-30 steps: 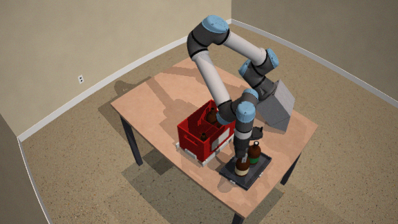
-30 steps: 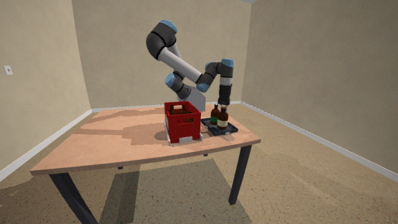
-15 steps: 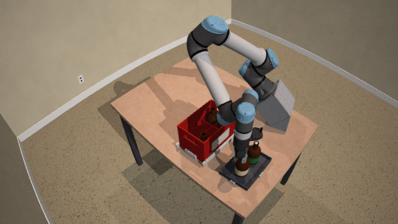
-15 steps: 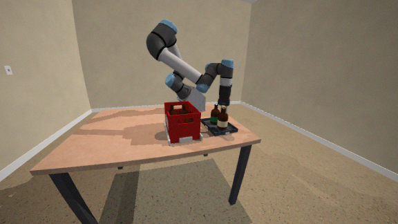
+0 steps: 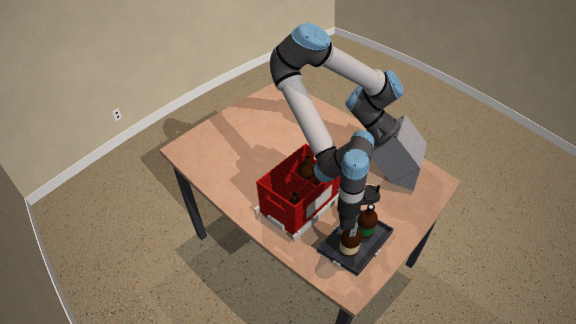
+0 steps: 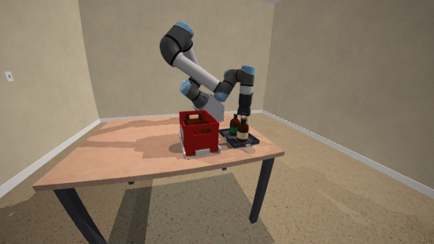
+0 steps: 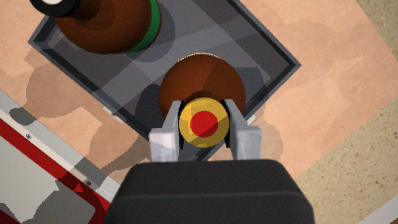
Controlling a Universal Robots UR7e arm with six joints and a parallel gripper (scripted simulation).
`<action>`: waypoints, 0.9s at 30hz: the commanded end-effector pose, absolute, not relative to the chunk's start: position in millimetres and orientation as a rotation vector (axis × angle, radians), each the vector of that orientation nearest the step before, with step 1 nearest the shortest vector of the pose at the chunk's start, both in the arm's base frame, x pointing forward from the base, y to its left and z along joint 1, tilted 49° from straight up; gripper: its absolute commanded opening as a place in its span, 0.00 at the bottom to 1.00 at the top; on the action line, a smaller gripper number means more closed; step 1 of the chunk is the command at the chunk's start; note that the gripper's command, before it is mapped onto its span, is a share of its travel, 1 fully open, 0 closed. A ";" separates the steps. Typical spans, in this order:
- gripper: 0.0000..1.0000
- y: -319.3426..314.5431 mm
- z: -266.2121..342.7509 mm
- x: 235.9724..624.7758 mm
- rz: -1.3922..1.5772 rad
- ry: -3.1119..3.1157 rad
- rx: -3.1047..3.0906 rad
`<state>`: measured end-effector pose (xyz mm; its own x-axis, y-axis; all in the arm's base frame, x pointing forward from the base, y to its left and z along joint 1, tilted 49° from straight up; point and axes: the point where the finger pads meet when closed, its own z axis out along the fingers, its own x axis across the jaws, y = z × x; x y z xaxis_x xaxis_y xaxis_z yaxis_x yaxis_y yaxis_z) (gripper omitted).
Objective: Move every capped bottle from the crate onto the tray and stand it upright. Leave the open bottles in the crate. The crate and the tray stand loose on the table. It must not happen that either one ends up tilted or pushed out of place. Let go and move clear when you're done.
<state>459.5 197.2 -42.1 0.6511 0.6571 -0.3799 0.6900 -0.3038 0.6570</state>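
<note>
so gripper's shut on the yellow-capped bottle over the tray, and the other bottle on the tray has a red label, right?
Not quite. The other bottle has a green label, as the top view shows. The gripper is shut on the yellow-capped bottle over the tray.

Table [image 6: 113,158]: carries the crate and the tray, side by side.
Crate [image 5: 280,205]: holds bottles in its compartments (how many, cannot tell).
Tray [image 5: 377,247]: just beside the crate, near the table's edge.
Held bottle [image 5: 350,242]: upright in the tray, neck between the gripper [image 7: 204,131] fingers.
Second bottle [image 5: 368,221]: upright in the tray, just behind the held one, toward the arm's base.
</note>
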 end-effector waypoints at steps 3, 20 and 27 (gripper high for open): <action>0.00 196.3 -43.1 460.3 -0.048 1.047 2.026; 1.00 195.7 -43.6 460.5 -0.048 1.047 2.026; 1.00 195.7 -43.6 460.5 -0.048 1.047 2.026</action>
<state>460.4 195.2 -44.0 0.6511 0.6571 -0.3798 0.6899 -0.3038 0.6570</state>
